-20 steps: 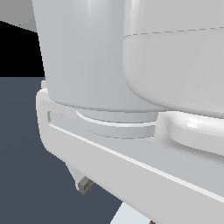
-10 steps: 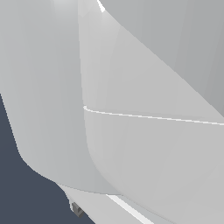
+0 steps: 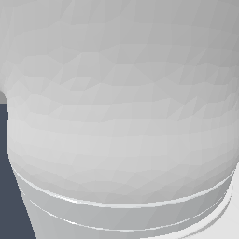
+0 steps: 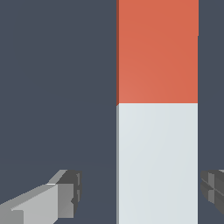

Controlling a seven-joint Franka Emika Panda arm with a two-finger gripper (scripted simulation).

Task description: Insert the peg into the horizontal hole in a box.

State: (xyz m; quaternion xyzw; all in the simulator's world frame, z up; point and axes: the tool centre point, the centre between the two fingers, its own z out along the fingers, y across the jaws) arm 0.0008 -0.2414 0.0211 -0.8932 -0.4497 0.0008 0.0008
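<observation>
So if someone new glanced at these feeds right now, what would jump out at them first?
In the wrist view, the peg dominates: a long bar, red-orange on one half and white-grey on the other, lying between the open tool's fingers, with a gap showing on each side. The exterior view is almost wholly filled by the arm's pale grey body, so neither the box nor the hole shows in either view.

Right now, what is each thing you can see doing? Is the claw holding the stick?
peg: lying between the open fingers, white half nearest them, not gripped.
gripper: open, a gap between each fingertip and the peg.
robot arm: fills the exterior view, hiding everything else.
box and hole: not in view.
</observation>
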